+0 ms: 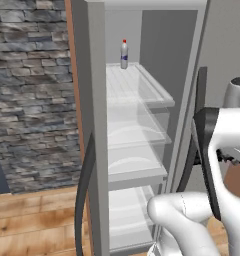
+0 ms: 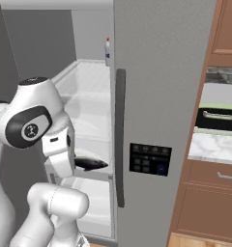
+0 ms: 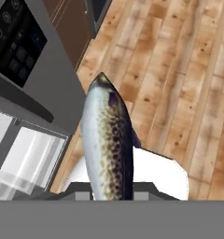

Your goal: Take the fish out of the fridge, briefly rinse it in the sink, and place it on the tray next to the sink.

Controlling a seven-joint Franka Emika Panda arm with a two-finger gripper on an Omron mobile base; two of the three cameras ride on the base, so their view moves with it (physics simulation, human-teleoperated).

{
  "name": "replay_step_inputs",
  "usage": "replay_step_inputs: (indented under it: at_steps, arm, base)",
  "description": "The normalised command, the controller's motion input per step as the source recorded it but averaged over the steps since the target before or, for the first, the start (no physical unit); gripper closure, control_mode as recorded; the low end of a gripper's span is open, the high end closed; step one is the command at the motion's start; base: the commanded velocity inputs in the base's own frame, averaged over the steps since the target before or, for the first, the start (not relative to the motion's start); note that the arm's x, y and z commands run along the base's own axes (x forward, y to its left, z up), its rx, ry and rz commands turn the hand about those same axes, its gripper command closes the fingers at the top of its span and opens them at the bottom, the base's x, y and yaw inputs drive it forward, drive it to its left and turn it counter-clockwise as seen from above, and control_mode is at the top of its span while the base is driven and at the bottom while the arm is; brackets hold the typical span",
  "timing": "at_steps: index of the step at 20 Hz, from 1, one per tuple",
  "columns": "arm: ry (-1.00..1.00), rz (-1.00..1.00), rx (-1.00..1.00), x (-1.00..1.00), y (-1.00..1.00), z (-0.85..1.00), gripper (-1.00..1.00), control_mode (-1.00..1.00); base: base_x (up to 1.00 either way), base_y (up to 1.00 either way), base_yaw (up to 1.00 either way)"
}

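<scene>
The fridge (image 1: 96, 125) stands open, its white shelves (image 1: 134, 127) bare at the middle levels. My gripper (image 2: 77, 163) is shut on the fish (image 2: 93, 163), a dark slim body poking out of the hand just in front of the middle shelf. In the hand view the fish (image 3: 107, 140) runs up from between the fingertips, with a spotted dark back and pale side, and hangs over the wooden floor. The sink and the tray are out of view.
A white bottle with a red cap (image 1: 124, 54) stands on the top shelf. The grey fridge door (image 2: 161, 72) with its long dark handle (image 2: 120, 140) and control panel (image 2: 149, 159) is close on the right. Wooden cabinets (image 2: 205, 202) lie beyond it. A stone wall (image 1: 32, 90) is to the left.
</scene>
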Motion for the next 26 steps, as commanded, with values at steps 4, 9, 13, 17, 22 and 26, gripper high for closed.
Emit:
replay_step_inputs:
  at_steps: [4, 9, 13, 17, 22, 26]
  arm:
    - [0.0, 0.0, 0.0, 0.0, 0.0, 0.0, 1.0, -1.0]
    - [0.03, 0.15, 0.0, -0.18, -0.01, -0.21, 1.0, 1.0]
    - [0.0, 0.0, 0.0, 0.0, 0.0, 0.0, 1.0, 1.0]
    - [0.0, 0.0, 0.0, 0.0, 0.0, 0.0, 1.0, 1.0]
    - [0.0, 0.0, 0.0, 0.0, 0.0, 0.0, 1.0, 1.0]
    - [0.0, 0.0, 0.0, 0.0, 0.0, 0.0, 1.0, 1.0]
  base:
    - [0.0, 0.0, 0.0]
    - [-0.13, -0.02, 0.1]
    - [-0.97, -0.19, 0.6]
    - [-0.88, -0.3, 0.71]
    - [-0.79, -0.25, 0.75]
    - [-0.74, -0.21, 0.76]
